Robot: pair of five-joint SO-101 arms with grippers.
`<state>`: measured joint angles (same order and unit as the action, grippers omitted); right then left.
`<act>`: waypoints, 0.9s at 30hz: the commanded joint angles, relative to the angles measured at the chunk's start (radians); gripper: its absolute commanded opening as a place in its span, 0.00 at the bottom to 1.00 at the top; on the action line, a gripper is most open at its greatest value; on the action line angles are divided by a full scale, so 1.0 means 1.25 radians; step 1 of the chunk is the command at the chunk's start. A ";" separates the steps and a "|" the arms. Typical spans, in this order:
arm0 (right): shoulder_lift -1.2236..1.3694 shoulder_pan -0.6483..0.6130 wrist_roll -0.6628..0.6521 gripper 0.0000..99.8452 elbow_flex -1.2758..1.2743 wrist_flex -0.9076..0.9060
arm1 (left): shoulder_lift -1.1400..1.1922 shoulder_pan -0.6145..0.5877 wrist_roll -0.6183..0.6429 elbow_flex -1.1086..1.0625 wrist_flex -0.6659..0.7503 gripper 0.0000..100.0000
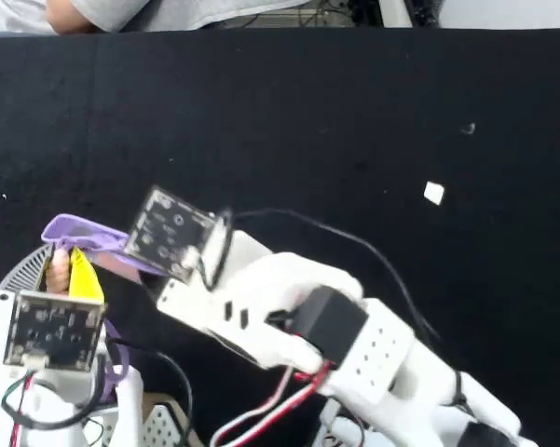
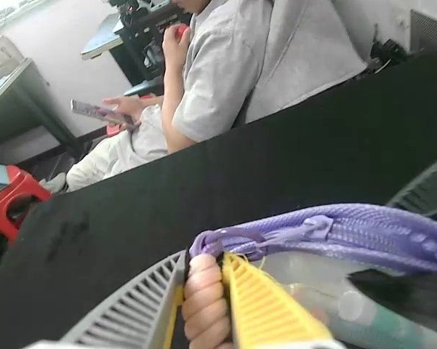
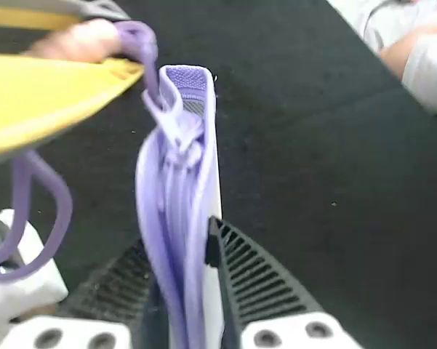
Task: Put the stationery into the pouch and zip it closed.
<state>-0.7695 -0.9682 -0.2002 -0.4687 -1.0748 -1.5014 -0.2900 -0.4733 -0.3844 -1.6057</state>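
The purple pouch (image 1: 82, 233) is hanging between the two hands above the black desk (image 1: 354, 112), at its near left corner. The left hand (image 2: 203, 265) is clamping the zip's pull, its yellow and grey fingers pressing together on a pinkish ribbed piece (image 2: 203, 309) beside the purple loop. The right hand (image 3: 178, 240) is gripping the pouch body edge-on, with one black finger on each face. The zip slider (image 3: 178, 134) is sitting near the left hand's end, and the teeth behind it are meeting. A small white piece (image 1: 434, 193) is lying well apart on the desk.
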 commanded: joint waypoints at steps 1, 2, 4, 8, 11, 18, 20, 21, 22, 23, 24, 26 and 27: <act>-0.051 0.041 -0.017 0.01 -0.006 -0.038 | 0.000 -0.064 -0.021 -0.047 0.064 0.03; -0.050 0.047 -0.017 0.01 -0.010 -0.036 | 0.000 -0.077 -0.021 -0.060 0.075 0.03; -0.048 0.050 -0.018 0.01 -0.015 -0.034 | 0.000 -0.093 -0.021 -0.071 0.081 0.03; -0.048 0.050 -0.018 0.01 -0.037 -0.004 | -0.001 -0.096 -0.021 -0.073 0.075 0.03; -0.047 0.050 -0.012 0.01 -0.057 0.036 | -0.002 -0.090 -0.018 -0.072 0.075 0.03; -0.047 0.036 0.022 0.02 -0.057 0.091 | -0.075 -0.025 -0.016 -0.041 0.055 0.03; -0.047 0.015 0.022 0.03 -0.057 0.098 | -0.106 0.029 -0.010 -0.014 0.014 0.03; -0.047 -0.001 0.025 0.06 -0.057 0.098 | -0.113 0.057 0.007 -0.004 -0.001 0.03; -0.047 -0.015 0.027 0.10 -0.057 0.098 | -0.113 0.078 0.029 0.009 -0.010 0.03; -0.047 -0.026 0.022 0.13 -0.057 0.098 | -0.106 0.093 0.044 0.020 -0.015 0.03; -0.047 -0.031 0.022 0.16 -0.057 0.098 | -0.093 0.099 0.052 0.026 -0.016 0.03; -0.047 -0.037 0.022 0.19 -0.047 0.096 | -0.054 0.099 0.058 0.041 -0.018 0.03; -0.047 -0.039 0.022 0.18 -0.041 0.095 | -0.032 0.098 0.059 0.056 -0.020 0.03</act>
<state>-0.7925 -1.0004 -0.1757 -0.5455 -0.9735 -1.6118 -0.1857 -0.4196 -0.3721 -1.6256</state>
